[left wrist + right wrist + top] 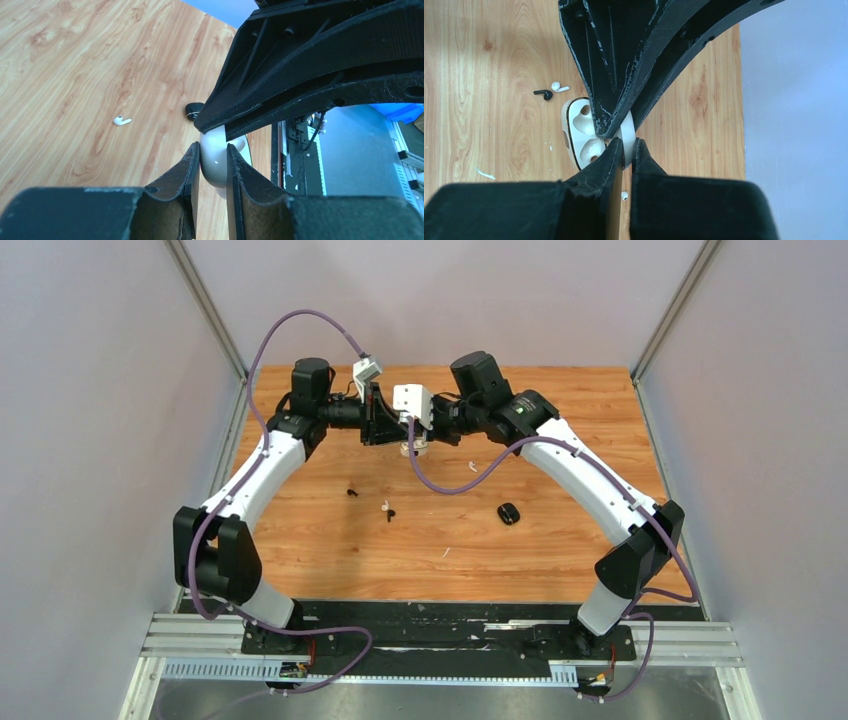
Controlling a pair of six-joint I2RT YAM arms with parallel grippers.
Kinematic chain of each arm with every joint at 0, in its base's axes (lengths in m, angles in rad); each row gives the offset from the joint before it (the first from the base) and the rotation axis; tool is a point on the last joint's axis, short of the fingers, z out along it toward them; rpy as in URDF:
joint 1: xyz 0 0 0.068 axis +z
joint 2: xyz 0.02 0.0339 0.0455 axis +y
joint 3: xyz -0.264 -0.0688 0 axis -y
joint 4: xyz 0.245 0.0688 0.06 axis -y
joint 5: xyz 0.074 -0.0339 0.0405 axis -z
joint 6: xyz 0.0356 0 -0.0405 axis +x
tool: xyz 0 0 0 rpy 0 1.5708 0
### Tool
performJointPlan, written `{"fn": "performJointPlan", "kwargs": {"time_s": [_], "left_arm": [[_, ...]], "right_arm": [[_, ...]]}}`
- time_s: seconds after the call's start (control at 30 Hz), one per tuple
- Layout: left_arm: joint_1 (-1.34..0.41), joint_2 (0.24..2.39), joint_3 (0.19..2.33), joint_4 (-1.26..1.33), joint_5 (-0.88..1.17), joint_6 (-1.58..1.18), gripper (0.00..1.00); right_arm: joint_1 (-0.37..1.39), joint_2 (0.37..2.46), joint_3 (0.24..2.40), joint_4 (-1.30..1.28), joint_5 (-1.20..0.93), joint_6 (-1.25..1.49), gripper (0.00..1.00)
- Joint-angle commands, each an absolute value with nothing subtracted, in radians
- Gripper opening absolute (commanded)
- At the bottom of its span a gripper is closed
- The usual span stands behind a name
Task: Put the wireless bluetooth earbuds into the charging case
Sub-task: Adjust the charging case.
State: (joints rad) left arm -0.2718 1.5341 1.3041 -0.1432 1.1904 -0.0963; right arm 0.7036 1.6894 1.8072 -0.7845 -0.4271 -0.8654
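Okay, top external: both arms reach in to meet at the far middle of the bench. The left pincer and right pincer are closed on the same white charging case. All four earbuds lie loose on the wood nearer the bases. A black earbud is alone, a white earbud is just beside a second black earbud, and a second white earbud is off to the right. A black case sits apart, right of centre, and looks shut.

Left wrist: the left pincer is narrow, its pads clamped on the rounded white charging case. The right pincer comes in from above. The second white earbud and the black case are on the bench beyond.

Right wrist: the right pincer is narrow, pinching a thin white edge, probably the lid. The white charging case is open and both sockets are empty. The white earbud and second black earbud lie beyond it.

Step, as I judge it: the case is opened and held, and no bud is loaded yet. Next, one pincer should let go without tipping the case and then fetch a white earbud. The buds are tiny, so the pinch must be precise, with the stem lined up to its socket.
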Motion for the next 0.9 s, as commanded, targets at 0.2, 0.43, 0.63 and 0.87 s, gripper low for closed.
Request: {"fn": "performJointPlan", "kwargs": {"time_s": [0.2,0.43,0.63,0.87], "left_arm": [[-0.265,1.512,1.295,-0.046,1.270,-0.131,0.00],[-0.265,1.423,1.260,-0.037,1.214,-0.022,0.00],[-0.275,1.252,1.163,-0.008,1.157,0.169,0.00],[-0.296,1.141,1.088,-0.006,1.164,0.300,0.00]], "right_arm": [[0.701,1.682,1.871,-0.736,-0.414,-0.778,0.28],[0.580,1.607,1.997,-0.794,-0.570,-0.496,0.77],[0.459,1.511,1.919,-0.794,-0.618,-0.312,0.82],[0.427,1.452,1.678,-0.735,-0.602,-0.304,0.76]]}}
